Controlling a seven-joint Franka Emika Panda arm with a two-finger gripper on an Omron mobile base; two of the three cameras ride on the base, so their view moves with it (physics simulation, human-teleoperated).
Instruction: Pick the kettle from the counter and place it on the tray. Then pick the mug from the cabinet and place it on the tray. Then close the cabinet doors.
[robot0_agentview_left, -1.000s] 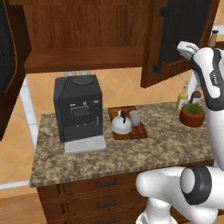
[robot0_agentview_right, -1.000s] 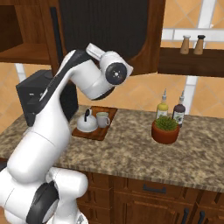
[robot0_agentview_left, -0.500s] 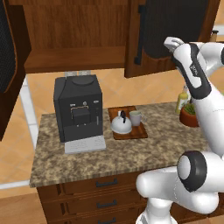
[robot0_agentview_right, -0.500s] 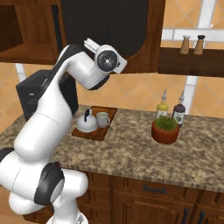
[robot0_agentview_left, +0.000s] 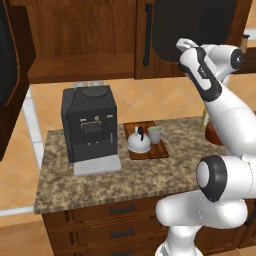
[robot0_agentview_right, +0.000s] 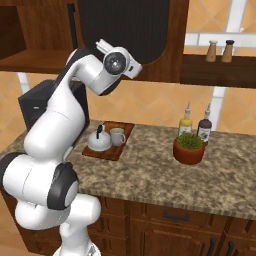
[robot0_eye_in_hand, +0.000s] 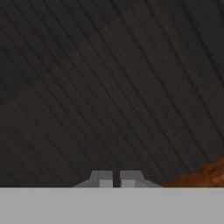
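Note:
The silver kettle (robot0_agentview_left: 137, 143) (robot0_agentview_right: 99, 142) and the pale mug (robot0_agentview_left: 155, 134) (robot0_agentview_right: 117, 136) stand side by side on the wooden tray (robot0_agentview_left: 161, 150) (robot0_agentview_right: 107, 153) on the granite counter (robot0_agentview_left: 125, 176). My gripper (robot0_agentview_left: 182, 44) (robot0_agentview_right: 102, 44) (robot0_eye_in_hand: 117, 177) is raised high, its fingers nearly together with nothing between them, pressed against the black mesh panel of the right cabinet door (robot0_agentview_left: 200, 27) (robot0_agentview_right: 131, 25). That door stands almost flush with the cabinet (robot0_agentview_left: 80, 67). The left cabinet door (robot0_agentview_left: 12, 75) hangs wide open at the far left.
A big black coffee machine (robot0_agentview_left: 90, 125) stands left of the tray. A potted plant (robot0_agentview_right: 189, 148) and two bottles (robot0_agentview_right: 186, 120) sit on the counter to the right. Two shakers (robot0_agentview_right: 213, 50) rest on a wall shelf. Drawers run below the counter.
The right cabinet door has swung leftward toward the cabinet, with my hand following against its panel. Kettle, mug and tray have not moved.

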